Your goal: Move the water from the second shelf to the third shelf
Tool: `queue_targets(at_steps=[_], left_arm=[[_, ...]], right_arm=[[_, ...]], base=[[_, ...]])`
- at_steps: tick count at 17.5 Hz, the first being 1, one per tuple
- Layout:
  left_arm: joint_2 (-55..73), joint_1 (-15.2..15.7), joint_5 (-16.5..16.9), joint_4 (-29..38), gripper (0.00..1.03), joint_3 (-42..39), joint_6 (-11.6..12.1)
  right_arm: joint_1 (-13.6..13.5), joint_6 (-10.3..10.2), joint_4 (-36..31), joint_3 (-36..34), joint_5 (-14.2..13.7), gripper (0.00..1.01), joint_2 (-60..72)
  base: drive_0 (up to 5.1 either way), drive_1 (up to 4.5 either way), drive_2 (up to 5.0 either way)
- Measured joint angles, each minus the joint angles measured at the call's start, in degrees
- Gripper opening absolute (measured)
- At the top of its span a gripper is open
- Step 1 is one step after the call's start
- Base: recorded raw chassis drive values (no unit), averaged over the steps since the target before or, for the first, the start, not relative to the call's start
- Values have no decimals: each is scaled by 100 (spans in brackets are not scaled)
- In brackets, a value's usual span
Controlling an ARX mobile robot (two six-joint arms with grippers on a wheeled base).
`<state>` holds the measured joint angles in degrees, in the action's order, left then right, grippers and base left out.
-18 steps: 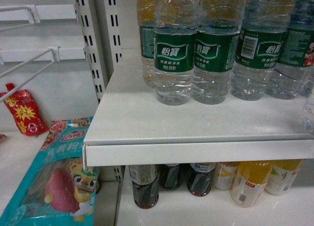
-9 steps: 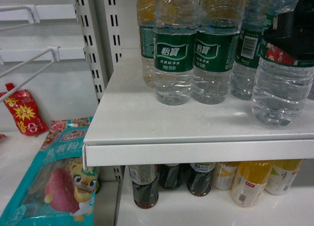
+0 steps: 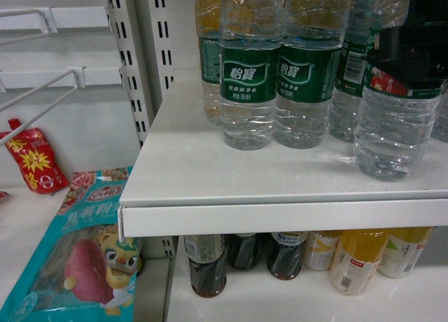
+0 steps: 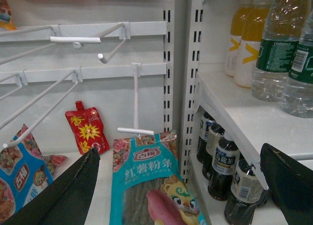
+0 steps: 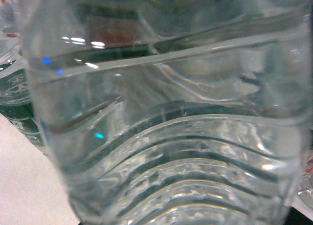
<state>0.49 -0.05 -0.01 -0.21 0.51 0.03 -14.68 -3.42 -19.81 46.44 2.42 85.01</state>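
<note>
The water [image 3: 395, 129] is a clear ribbed bottle with red figures on its green label. It stands upright at the right front of a white shelf [image 3: 210, 168], and I cannot tell whether its base touches the shelf. My black right gripper [image 3: 413, 49] is shut around its label band. The water [image 5: 171, 137] fills the right wrist view, hiding the fingers. In the left wrist view my left gripper [image 4: 181, 195] hangs open over the lower shelf with nothing between its fingers. It is out of the head view.
Green-labelled water bottles [image 3: 250, 77] stand in a row behind and left of the held one. Dark drink bottles [image 3: 208, 266] and yellow drinks [image 3: 357, 262] fill the shelf below. A teal noodle packet [image 4: 146, 186], a red pouch [image 4: 87, 128] and white wire hooks [image 4: 73, 39] occupy the left bay.
The right gripper has come into view from the right with the water. Over the last half second it shifted slightly left and further in over the shelf.
</note>
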Motion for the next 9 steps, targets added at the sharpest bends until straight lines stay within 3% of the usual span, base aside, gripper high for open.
queue_targets(at_steps=[1,2,5,9], left_arm=[[-2,0,0,-2,98,0,0],[-2,0,-2,0,98,0,0],[-2,0,0,0,98,0,0],[-2,0,0,0,98,0,0]], right_arm=[[4,-11,-13,0,22,47,2],[4,-76,-9,-17,44,61,7],[9,-127,-131,-11,85,87,-42],[11,-173,-96,-11,133,100,-66]], base=[[0,0,0],[0,0,0],[0,0,0],[0,0,0]])
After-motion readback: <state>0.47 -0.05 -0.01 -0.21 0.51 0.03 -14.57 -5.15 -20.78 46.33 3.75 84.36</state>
